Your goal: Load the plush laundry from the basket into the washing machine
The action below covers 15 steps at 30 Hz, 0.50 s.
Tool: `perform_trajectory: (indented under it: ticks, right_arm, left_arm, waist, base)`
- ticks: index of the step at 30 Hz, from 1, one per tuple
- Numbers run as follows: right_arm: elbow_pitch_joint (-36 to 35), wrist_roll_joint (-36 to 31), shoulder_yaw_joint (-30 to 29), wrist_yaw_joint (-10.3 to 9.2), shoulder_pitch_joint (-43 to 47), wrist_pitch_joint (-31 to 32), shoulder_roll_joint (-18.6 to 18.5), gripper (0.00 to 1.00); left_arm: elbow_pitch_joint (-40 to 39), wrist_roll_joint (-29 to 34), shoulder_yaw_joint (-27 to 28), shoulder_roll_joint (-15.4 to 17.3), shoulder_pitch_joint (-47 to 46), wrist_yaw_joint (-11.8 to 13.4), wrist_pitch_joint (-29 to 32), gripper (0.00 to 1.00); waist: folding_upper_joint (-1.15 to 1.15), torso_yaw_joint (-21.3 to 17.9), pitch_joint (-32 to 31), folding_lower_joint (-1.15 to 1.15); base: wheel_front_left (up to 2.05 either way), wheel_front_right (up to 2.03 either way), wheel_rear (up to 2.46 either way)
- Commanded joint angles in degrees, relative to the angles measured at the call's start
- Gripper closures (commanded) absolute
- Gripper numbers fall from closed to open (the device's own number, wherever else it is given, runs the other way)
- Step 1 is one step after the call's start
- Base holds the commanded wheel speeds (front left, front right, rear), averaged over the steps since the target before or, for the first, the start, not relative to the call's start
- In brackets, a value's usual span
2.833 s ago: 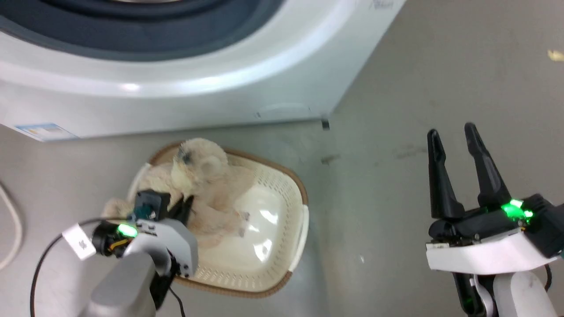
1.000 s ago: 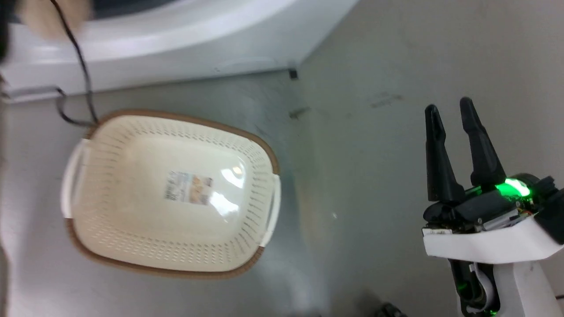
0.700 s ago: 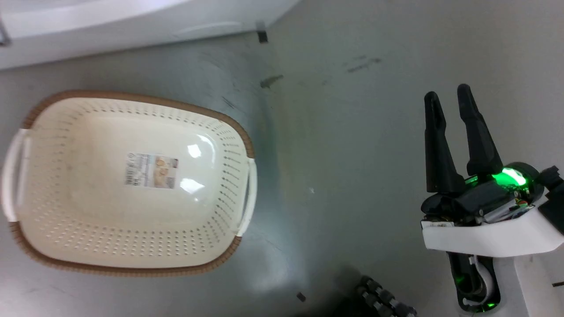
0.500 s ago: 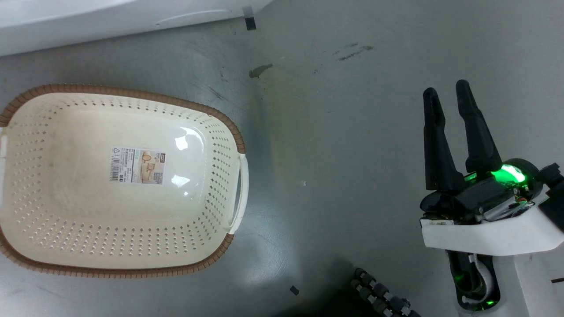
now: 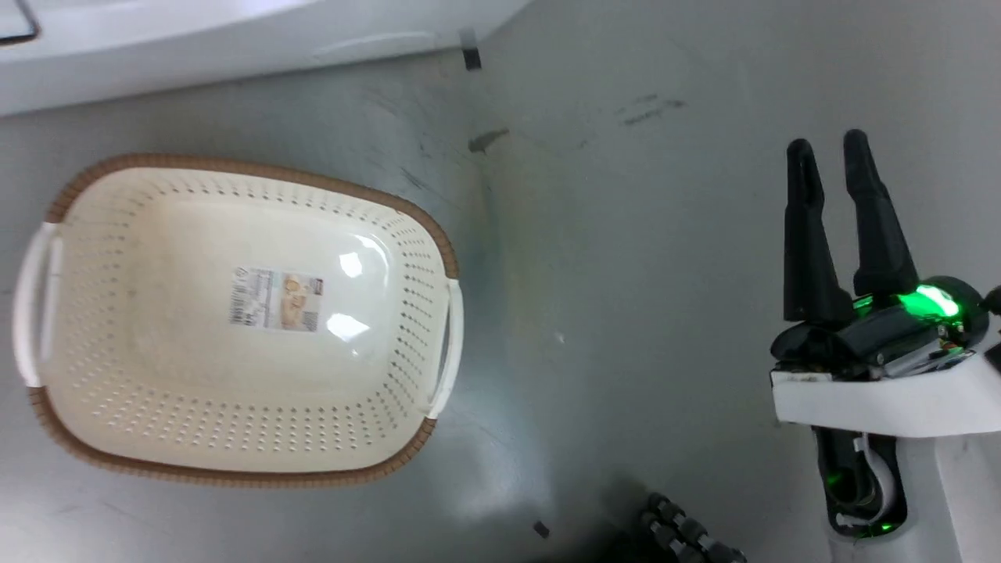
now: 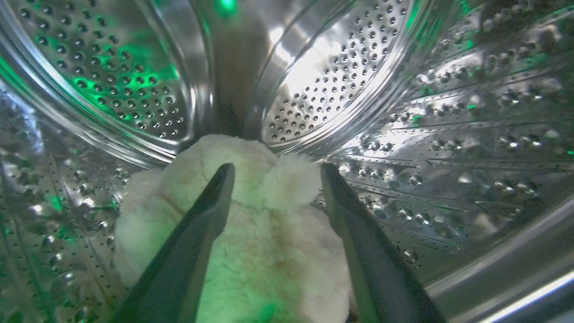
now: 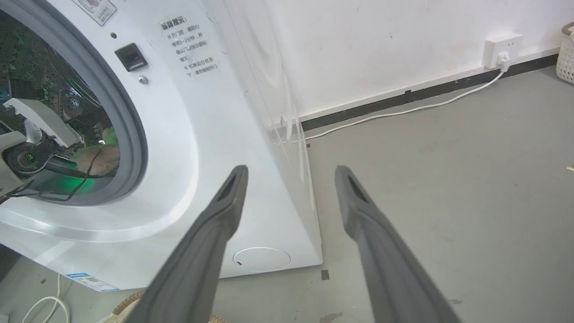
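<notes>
Nearest in the head view, the right gripper point(image 5: 826, 143) hangs over the grey floor point(image 5: 626, 274) at the lower right, its fingers point(image 5: 809, 234) released and parted by a narrow gap. Its own wrist view shows the same pair looking spread wider (a wide-angle lens) and touching neither the machine nor the floor.

Well to its left the basket point(image 5: 235, 426) sits on the floor, its pale bottom bare around a label point(image 5: 275, 299). Just beyond the basket runs the lower front edge of the washing machine point(image 5: 195, 47).

The right wrist view adds more of that machine: the grey-ringed port point(image 7: 134, 121), and the left arm point(image 7: 36, 134) reaching in through it amid a green glow. Behind the machine are a white wall, a socket point(image 7: 502, 47) and a white cable point(image 7: 403, 110).

Deepest of all, the left wrist view looks inside the steel drum point(image 6: 448, 134). The plush laundry point(image 6: 269, 251) lies on the drum's perforated wall. The left gripper point(image 6: 276, 168) has its fingers unclenched, splayed to either side of the toy (whether they brush the fur cannot be told).
</notes>
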Motion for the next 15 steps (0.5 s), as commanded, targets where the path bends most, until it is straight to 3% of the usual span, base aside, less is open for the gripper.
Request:
perform_trajectory:
  ticks: [1, 9, 15]
  right_arm:
    - [0.2, -0.7, -0.5, 0.05, -0.4, -0.2, 0.0, 0.00]
    - [1.3, -6.8, -2.5, 0.05, 1.9, -0.2, 0.0, 0.00]
    - [2.7, -11.4, -3.2, 0.05, 5.7, -0.2, 0.0, 0.00]
  left_arm:
    - [0.8, -0.2, -0.6, -0.7, 2.2, -0.2, -1.6, 0.00]
    - [0.8, -3.9, -1.5, -4.4, 15.3, -0.2, -6.2, 0.00]
    - [-7.9, -4.2, 1.5, -6.8, 30.7, 0.4, -6.4, 0.00]
  waist:
    - [0.00, 1.6, -2.6, -0.01]
    - [0.00, 7.2, -14.8, -0.01]
    - [0.00, 11.8, -25.3, -0.01]
  base:
    - [0.00, 0.00, 0.00]
    - [0.00, 0.00, 0.00]
    - [0.00, 0.00, 0.00]
